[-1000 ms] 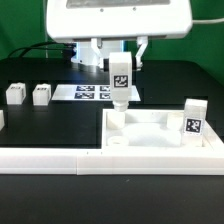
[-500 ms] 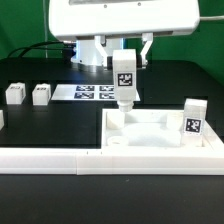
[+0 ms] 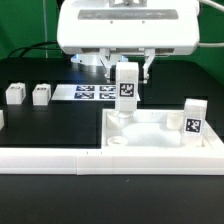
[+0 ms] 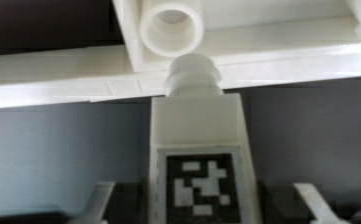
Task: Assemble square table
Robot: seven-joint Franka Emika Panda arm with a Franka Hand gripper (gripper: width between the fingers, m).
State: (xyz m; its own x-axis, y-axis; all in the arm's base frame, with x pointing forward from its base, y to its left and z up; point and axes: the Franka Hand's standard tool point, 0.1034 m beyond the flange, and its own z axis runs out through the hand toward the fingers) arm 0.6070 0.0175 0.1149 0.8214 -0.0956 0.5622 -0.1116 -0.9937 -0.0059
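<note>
My gripper [image 3: 128, 74] is shut on a white table leg [image 3: 127, 90] with a black-and-white tag, and holds it upright. The leg's lower end hangs just over the near left corner of the white square table top [image 3: 160, 151]. In the wrist view the leg [image 4: 198, 140] runs out from between the fingers [image 4: 106, 200], and its rounded tip sits just short of a round corner socket [image 4: 173, 24] on the top's rim [image 4: 52, 85]. A second tagged leg [image 3: 193, 118] stands upright at the top's right side.
Two loose legs [image 3: 14, 94] [image 3: 41, 94] lie at the exterior view's left. The marker board [image 3: 92, 93] lies behind the held leg. A long white low rail [image 3: 50, 158] runs along the front, joining the table top's front edge.
The gripper has carried the leg slightly toward the exterior view's right, still over the table top's near left corner. Nothing else has moved.
</note>
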